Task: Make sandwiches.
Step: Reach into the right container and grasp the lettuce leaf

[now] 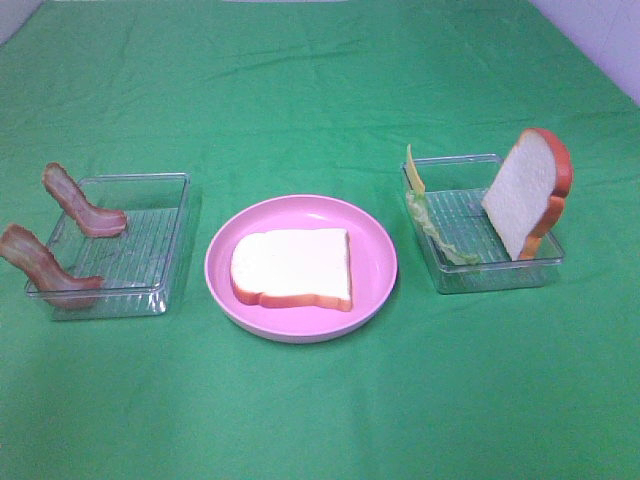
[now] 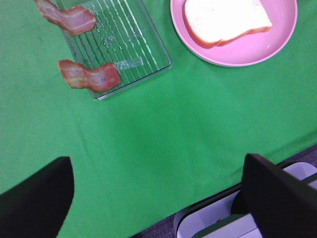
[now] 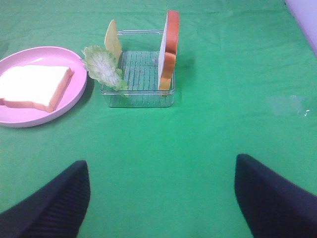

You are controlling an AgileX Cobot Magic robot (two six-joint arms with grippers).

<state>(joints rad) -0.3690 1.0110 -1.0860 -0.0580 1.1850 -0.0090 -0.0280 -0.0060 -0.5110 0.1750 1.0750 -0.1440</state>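
One white bread slice (image 1: 292,266) lies flat on the round pink plate (image 1: 380,290) in the middle. Two bacon strips (image 1: 82,203) (image 1: 45,268) lean on the left clear tray (image 1: 150,250). The second bread slice (image 1: 528,190) stands upright in the right clear tray (image 1: 470,195), with the lettuce leaf (image 1: 435,230) and the yellow cheese (image 1: 415,170) at its left side. Neither gripper shows in the high view. My left gripper (image 2: 158,198) is open and empty, back from the bacon (image 2: 89,77). My right gripper (image 3: 158,198) is open and empty, back from the lettuce (image 3: 103,67) and the upright bread (image 3: 168,54).
A green cloth covers the table. In the left wrist view the table's near edge and a white part of the robot base (image 2: 297,173) lie under the gripper. A white wall (image 1: 600,30) borders the far right.
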